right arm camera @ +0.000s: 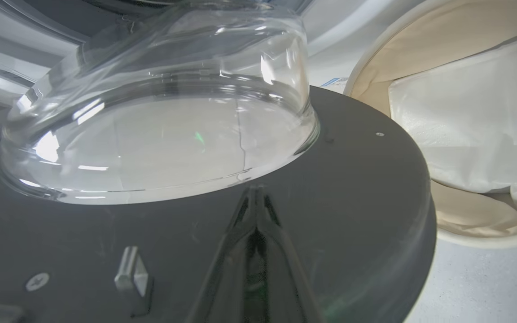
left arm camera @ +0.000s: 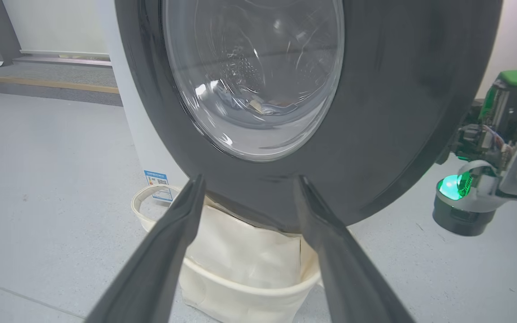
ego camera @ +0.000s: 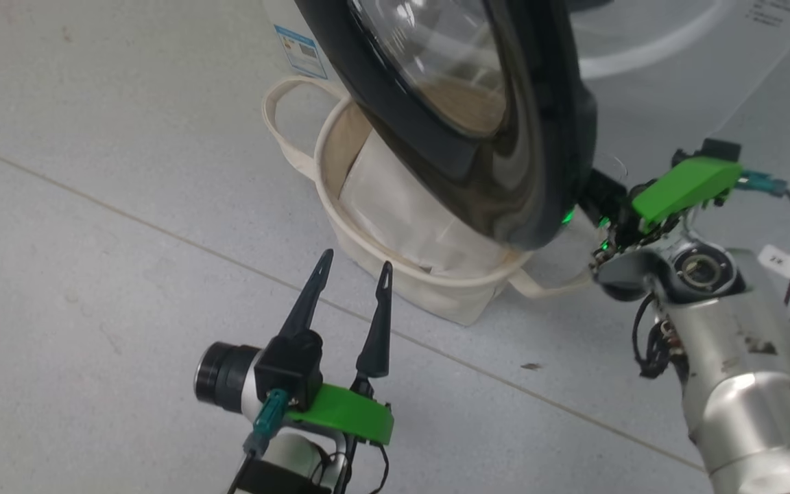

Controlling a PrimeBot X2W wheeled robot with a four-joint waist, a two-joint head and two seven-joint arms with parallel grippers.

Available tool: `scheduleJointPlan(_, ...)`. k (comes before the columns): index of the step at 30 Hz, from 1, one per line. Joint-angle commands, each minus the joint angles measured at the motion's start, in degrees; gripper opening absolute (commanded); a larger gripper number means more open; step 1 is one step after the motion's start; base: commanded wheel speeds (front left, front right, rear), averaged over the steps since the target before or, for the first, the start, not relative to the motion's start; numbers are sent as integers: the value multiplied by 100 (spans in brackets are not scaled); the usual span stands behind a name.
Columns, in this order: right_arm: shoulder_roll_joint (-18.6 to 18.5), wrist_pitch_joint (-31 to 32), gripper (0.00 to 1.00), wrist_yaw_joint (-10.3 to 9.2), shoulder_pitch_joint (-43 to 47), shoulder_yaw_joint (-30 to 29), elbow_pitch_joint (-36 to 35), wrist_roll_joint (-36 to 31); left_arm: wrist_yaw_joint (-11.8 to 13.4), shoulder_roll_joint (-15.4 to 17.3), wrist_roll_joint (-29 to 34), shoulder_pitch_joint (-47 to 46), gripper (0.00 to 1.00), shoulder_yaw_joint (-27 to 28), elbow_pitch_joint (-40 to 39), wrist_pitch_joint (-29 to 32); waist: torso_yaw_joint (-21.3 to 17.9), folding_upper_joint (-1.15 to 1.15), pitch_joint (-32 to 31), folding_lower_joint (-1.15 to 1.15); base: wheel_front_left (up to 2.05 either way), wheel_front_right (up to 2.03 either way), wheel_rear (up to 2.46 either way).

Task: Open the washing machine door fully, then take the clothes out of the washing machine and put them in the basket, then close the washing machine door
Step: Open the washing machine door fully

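The washing machine door [ego camera: 539, 137], with its black rim and glass bowl, stands swung out from the white washing machine [ego camera: 676, 82]. My right gripper [right arm camera: 254, 190] is shut, empty, with its tips against the door's dark inner face just below the glass bowl [right arm camera: 159, 134]. In the head view the door's rim hides those fingers. My left gripper [ego camera: 356, 261] hangs open and empty in front of the basket [ego camera: 436, 285], short of the door [left arm camera: 397, 112]. The cream basket [left arm camera: 240, 296] sits on the floor under the door's lower edge. A bit of the clothes shows through the door's glass.
A flat white sheet [right arm camera: 478, 125] lies inside the basket [right arm camera: 478, 237]. A blue sticker [ego camera: 302, 51] marks the machine's side. My right arm's wrist [left arm camera: 487, 179] with a green light shows past the door's edge. Grey floor [ego camera: 93, 274] spreads to the left.
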Motion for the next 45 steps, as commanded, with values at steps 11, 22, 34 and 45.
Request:
scheduleJointPlan(11, 217, -563, 0, 7, 694, 1640, -371, 1128, -187, 41, 81, 354, 100, 444, -33, -34, 82, 0, -550, 0, 0, 0, 0)
scheduleJointPlan(22, 217, -1337, 0, 7, 714, 3016, -320, 2022, -293, 41, 110, 500, 100, 573, -27, -34, 135, 0, -783, 0, 0, 0, 0)
scheduleJointPlan(34, 198, -1969, 0, 7, 591, 3324, -247, 1626, -316, 41, 37, 610, 100, 728, -19, -34, 60, 0, -1011, 0, 0, 0, 0)
scheduleJointPlan(45, -650, -3666, 0, 7, 809, 3834, -1153, -381, -425, 41, 147, 789, 100, 939, 64, -34, -344, 0, -1394, 0, 0, 0, 0)
